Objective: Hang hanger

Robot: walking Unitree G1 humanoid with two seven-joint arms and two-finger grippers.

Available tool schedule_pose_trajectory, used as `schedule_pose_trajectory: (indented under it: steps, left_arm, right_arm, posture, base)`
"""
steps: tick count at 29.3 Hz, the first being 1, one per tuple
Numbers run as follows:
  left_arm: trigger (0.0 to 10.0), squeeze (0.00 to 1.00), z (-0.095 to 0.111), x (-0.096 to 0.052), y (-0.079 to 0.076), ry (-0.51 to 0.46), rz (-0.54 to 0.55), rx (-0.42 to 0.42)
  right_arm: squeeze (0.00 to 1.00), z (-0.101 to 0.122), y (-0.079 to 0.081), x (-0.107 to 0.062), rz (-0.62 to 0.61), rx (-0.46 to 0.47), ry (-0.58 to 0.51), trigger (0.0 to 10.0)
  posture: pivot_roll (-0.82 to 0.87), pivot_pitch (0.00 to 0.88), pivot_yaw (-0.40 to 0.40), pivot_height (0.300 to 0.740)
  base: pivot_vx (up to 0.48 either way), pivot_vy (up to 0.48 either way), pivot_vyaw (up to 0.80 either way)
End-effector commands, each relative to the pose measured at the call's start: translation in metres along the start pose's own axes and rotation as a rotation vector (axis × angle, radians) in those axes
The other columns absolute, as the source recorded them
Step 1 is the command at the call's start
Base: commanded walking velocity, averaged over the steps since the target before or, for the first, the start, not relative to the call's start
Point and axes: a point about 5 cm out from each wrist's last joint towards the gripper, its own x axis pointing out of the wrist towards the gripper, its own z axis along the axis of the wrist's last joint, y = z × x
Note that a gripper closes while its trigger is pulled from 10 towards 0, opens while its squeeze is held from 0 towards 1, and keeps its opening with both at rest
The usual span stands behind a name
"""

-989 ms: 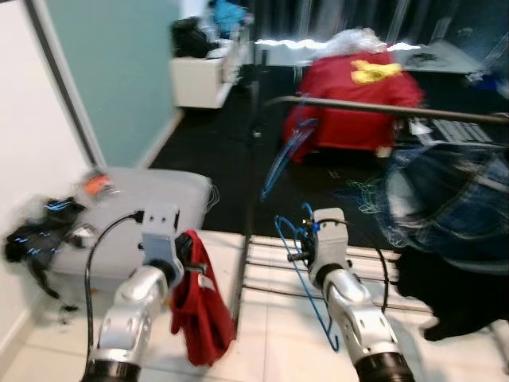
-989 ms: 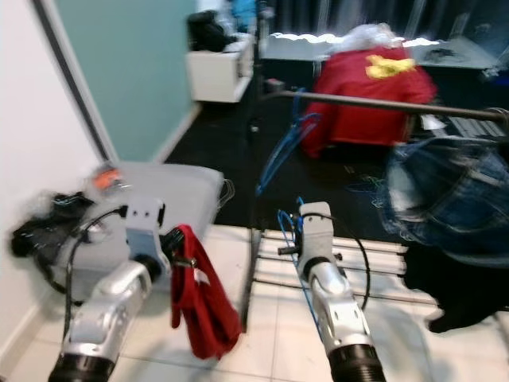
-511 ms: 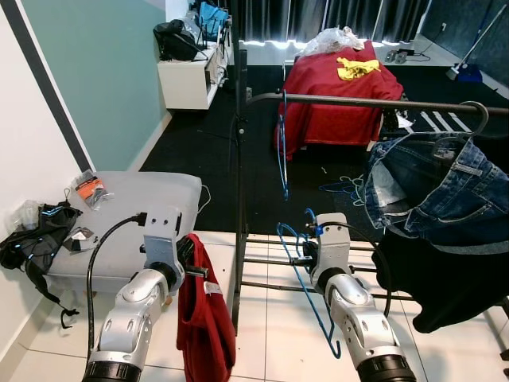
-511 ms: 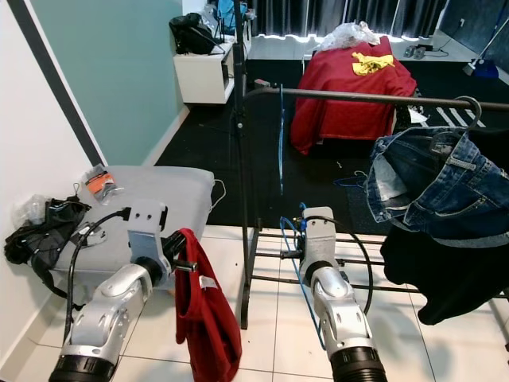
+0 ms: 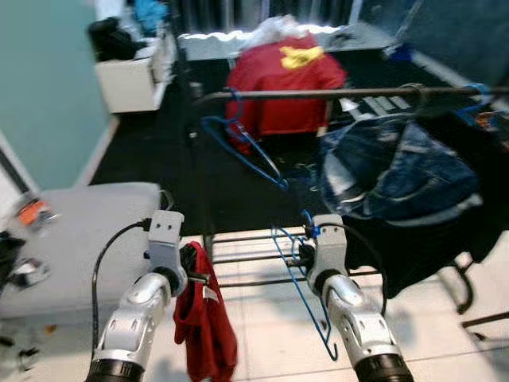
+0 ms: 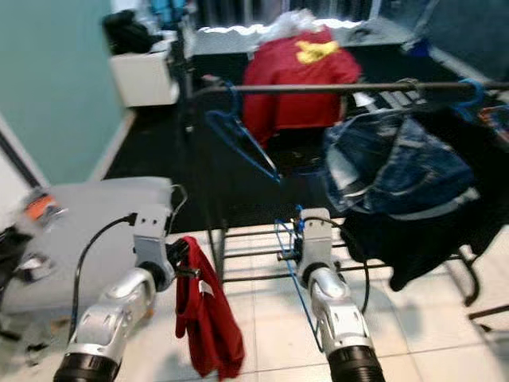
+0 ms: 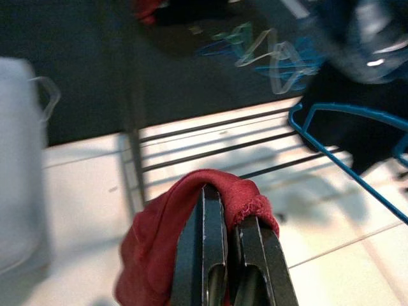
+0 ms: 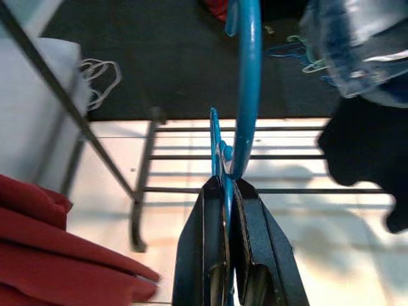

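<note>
My right gripper point(image 5: 300, 256) is shut on a blue wire hanger point(image 5: 305, 285), which dangles below the fingers point(image 8: 210, 242) with its hook up above them. In my left gripper point(image 5: 192, 275), also shut, a red garment point(image 5: 206, 322) droops toward the tiles; the cloth point(image 7: 159, 233) folds over the fingertips point(image 7: 210, 210). Ahead and above both grippers a dark clothes rail point(image 5: 318, 94) runs across. It carries an empty blue hanger point(image 5: 238, 139) tilted at its left end, blue jeans point(image 5: 398, 171) and a black garment point(image 5: 433, 239) to the right.
The rack's left post point(image 6: 208, 199) and low base bars point(image 5: 246, 259) stand just beyond the grippers. A grey box point(image 5: 71, 231) lies to the left on the white tiles. Loose hangers point(image 7: 268, 51) lie on the dark carpet. A red-covered seat point(image 5: 282, 76) and a white cabinet point(image 5: 131, 79) stand farther back.
The camera has swung right, so the rack and jeans sit farther left in view. The empty hanger on the rail has swung to a tilt. Both grippers keep their holds.
</note>
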Motion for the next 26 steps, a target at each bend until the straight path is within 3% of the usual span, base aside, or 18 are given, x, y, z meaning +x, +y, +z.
schedule_pose_trajectory:
  steps: [1, 3, 8, 15, 26]
  left_arm:
    - [10.0, 0.00, 0.000, 0.002, 0.003, -0.019, 0.043, -0.022]
    - [10.0, 0.00, 0.002, 0.004, 0.001, -0.030, 0.055, -0.005]
    - [10.0, 0.00, 0.004, 0.000, -0.002, -0.049, 0.074, 0.023]
    - [10.0, 0.00, 0.005, -0.006, 0.002, -0.051, 0.077, 0.016]
    - [10.0, 0.00, 0.010, -0.002, 0.001, -0.050, 0.064, -0.009]
  right_arm:
    - [0.00, 0.000, 0.011, 0.003, 0.059, -0.018, 0.019, 10.0]
    - [0.00, -0.001, 0.014, 0.004, 0.090, -0.036, 0.031, 10.0]
    - [0.00, -0.001, 0.017, 0.006, 0.150, -0.065, 0.035, 10.0]
    - [0.00, 0.008, 0.019, 0.008, 0.140, -0.015, -0.022, 10.0]
    - [0.00, 0.015, 0.015, 0.007, 0.114, 0.027, -0.061, 10.0]
  posture:
    - [0.00, 0.022, -0.047, 0.740]
    - [0.00, 0.025, -0.091, 0.740]
    - [0.01, 0.030, -0.109, 0.740]
    - [0.01, 0.032, -0.070, 0.740]
    - [0.00, 0.042, -0.037, 0.740]
  base:
    - [0.000, 0.000, 0.00]
    - [0.000, 0.000, 0.00]
    - [0.000, 0.000, 0.00]
    - [0.000, 0.000, 0.00]
    - [0.000, 0.000, 0.00]
